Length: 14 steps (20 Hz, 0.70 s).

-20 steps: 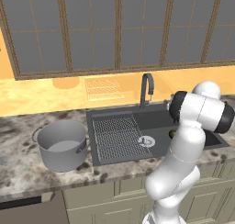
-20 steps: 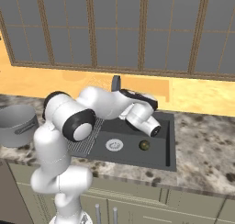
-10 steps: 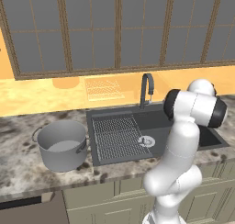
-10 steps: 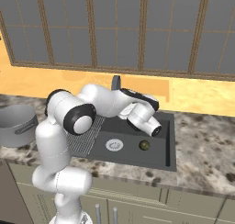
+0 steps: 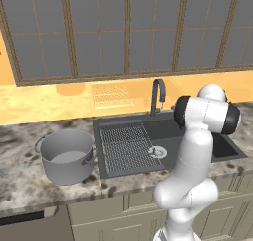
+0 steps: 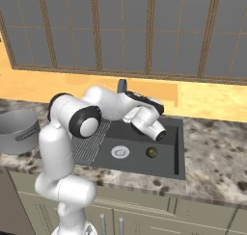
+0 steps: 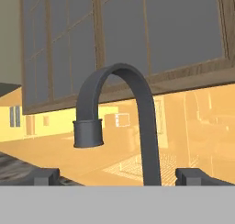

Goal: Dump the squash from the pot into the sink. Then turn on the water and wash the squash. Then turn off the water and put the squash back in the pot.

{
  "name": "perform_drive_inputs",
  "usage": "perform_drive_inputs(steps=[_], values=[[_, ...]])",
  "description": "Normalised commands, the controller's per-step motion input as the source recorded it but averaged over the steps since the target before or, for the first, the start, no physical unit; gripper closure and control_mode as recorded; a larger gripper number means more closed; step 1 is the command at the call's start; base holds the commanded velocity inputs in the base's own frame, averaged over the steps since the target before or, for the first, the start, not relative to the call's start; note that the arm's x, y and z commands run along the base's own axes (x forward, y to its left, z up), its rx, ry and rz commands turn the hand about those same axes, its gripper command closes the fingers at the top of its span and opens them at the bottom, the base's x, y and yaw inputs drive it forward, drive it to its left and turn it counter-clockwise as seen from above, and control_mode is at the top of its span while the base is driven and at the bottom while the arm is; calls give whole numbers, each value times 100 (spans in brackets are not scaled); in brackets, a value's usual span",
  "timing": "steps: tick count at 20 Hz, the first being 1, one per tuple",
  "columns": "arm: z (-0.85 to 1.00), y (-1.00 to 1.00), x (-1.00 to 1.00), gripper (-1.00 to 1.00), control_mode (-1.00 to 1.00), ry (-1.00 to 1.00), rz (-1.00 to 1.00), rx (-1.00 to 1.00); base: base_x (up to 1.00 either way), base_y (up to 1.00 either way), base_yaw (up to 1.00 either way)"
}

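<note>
Since the earlier frame we note the arm's elbow has shifted left. Sink (image 5: 197, 131) is set in the tabletop (image 5: 20, 185); pot (image 5: 66, 156) stands left of it; faucet (image 7: 137, 108) faces the end effector (image 7: 118, 176), fingers (image 7: 195, 176) spread wide apart, empty; squash (image 6: 152, 152) lies in the basin, right of the drain (image 6: 120, 152).

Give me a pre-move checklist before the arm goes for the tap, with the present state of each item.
1. Squash out of the pot and lying in the sink basin, beside the drain: ok.
2. Pot upright on the counter, left of the sink, out of the arm's way: ok.
3. Gripper open and empty: ok.
4. Faucet facing the hand, its neck between the fingertips: ok.
5. Water running: none seen at the spout, ok.
6. Faucet handle's position: cannot tell.
</note>
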Motion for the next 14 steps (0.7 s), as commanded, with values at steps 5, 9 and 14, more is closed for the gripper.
perform_drive_inputs(steps=[5,9,14], values=[[-1,0,29,-100,-100,6,0,0,0,0,0],[-6,0,22,-100,-100,8,0,0,0,0,0],[-10,0,9,-100,-100,8,0,0,0,0,0]])
